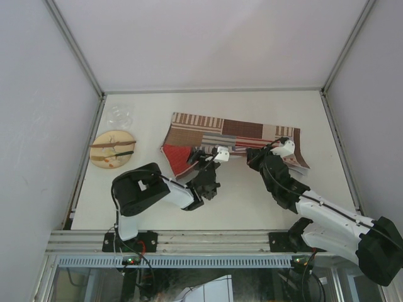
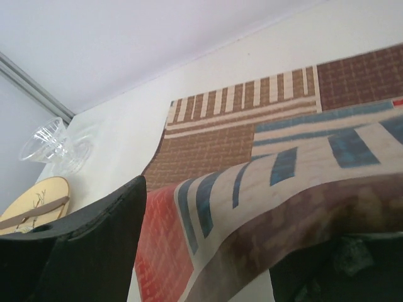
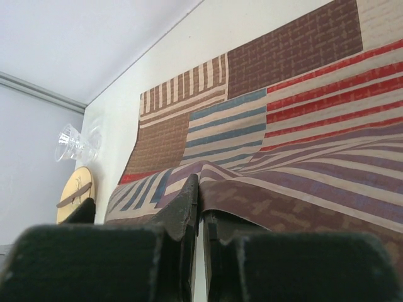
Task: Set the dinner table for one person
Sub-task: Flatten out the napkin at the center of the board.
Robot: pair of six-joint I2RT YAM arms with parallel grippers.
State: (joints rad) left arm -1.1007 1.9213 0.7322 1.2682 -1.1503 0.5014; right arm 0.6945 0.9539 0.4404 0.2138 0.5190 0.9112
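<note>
The striped patchwork placemat (image 1: 214,135) lies across the middle of the white dinner table (image 1: 252,195), its near edge raised and curled. My right gripper (image 1: 275,146) is shut on that edge near its middle. The right wrist view shows the fingers (image 3: 182,214) pressed together on the placemat (image 3: 283,94), where it peaks at the right gripper (image 3: 201,201). My left gripper (image 1: 203,155) is at the mat's near edge, in from the left corner. In the left wrist view its fingers (image 2: 94,245) stand wide apart, and the placemat's (image 2: 264,138) lifted edge hangs between them at the left gripper (image 2: 233,226).
A round tan plate (image 1: 113,149) with two brown-handled utensils on it sits at the table's left side. A clear glass dish (image 1: 119,116) stands just behind it. Aluminium rails (image 1: 85,163) and white walls enclose the table.
</note>
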